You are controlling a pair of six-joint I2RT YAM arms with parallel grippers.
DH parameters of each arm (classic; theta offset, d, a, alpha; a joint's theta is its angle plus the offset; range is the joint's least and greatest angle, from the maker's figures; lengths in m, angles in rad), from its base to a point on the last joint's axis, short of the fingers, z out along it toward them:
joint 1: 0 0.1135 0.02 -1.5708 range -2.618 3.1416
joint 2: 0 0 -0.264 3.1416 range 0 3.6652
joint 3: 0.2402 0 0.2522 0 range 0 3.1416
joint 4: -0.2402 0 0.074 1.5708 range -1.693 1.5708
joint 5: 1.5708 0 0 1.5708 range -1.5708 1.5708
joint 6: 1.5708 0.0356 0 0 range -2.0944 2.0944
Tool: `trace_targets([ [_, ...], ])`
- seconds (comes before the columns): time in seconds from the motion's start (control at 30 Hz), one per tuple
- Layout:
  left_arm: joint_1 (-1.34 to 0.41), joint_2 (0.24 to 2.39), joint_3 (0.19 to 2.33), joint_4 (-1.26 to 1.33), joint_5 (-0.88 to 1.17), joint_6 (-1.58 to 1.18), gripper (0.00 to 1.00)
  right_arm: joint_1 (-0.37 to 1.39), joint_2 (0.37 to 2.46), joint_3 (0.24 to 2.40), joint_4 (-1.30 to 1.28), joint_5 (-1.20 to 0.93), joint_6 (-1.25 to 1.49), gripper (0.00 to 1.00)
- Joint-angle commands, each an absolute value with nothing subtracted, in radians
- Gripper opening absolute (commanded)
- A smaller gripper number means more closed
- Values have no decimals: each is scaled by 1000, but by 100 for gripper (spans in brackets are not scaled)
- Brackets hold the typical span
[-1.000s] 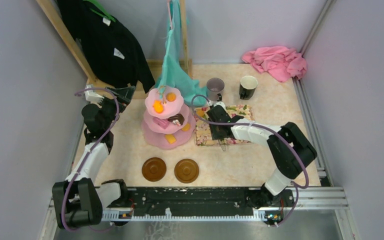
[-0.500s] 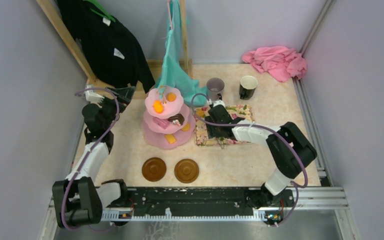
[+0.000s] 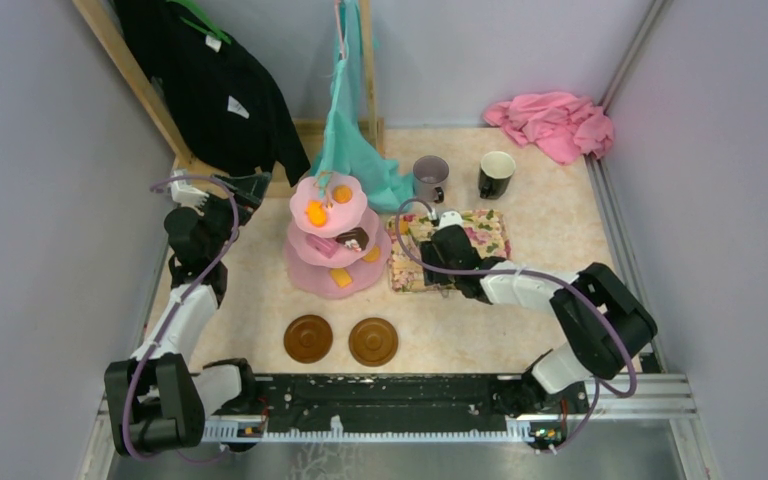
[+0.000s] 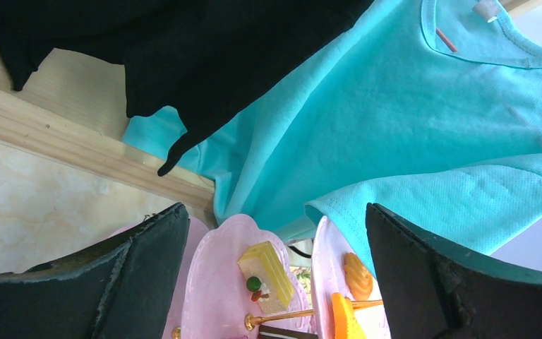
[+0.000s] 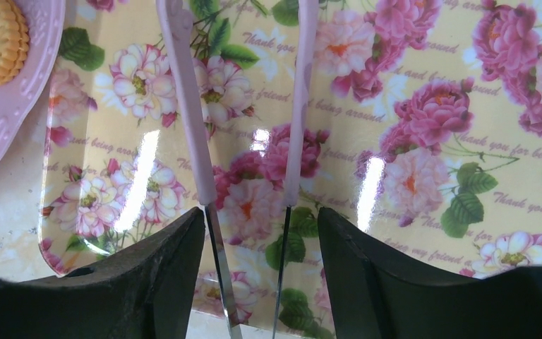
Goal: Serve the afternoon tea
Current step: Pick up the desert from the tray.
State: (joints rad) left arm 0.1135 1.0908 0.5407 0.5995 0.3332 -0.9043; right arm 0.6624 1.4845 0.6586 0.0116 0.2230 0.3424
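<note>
My overhead view is softly, evenly lit. The table (image 3: 460,340) reads bright with faint shadows, and the lower corners dim. On the right wrist, white glare streaks cross the glossy floral tray (image 5: 409,176) mid-frame, and the right gripper (image 5: 260,212) sits dark and soft-edged below. On the left wrist, the teal fabric (image 4: 395,106) glows, while the black garment (image 4: 219,56) at upper left loses detail.

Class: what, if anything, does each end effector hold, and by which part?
Nothing is held. The left end effector is open and empty. The right end effector is open astride one pair of pink-armed tongs lying on the floral tray.
</note>
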Motion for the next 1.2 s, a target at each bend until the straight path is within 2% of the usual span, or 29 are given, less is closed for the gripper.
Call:
trace_targets([
  [0.0, 111, 1092, 532, 623, 330, -889, 99, 661, 1468, 613, 86, 229, 363, 60],
  [0.27, 110, 1097, 531, 619, 326, -884, 99, 708, 1507, 611, 93, 290, 359, 60],
  [0.57, 108, 1094, 534, 614, 326, -881, 99, 710, 1538, 593, 121, 243, 418, 57],
  [0.93, 108, 1091, 535, 609, 325, -879, 99, 710, 1554, 592, 86, 235, 485, 61],
  [1.17, 109, 1089, 534, 609, 324, -879, 99, 710, 1544, 615, 13, 266, 480, 56],
])
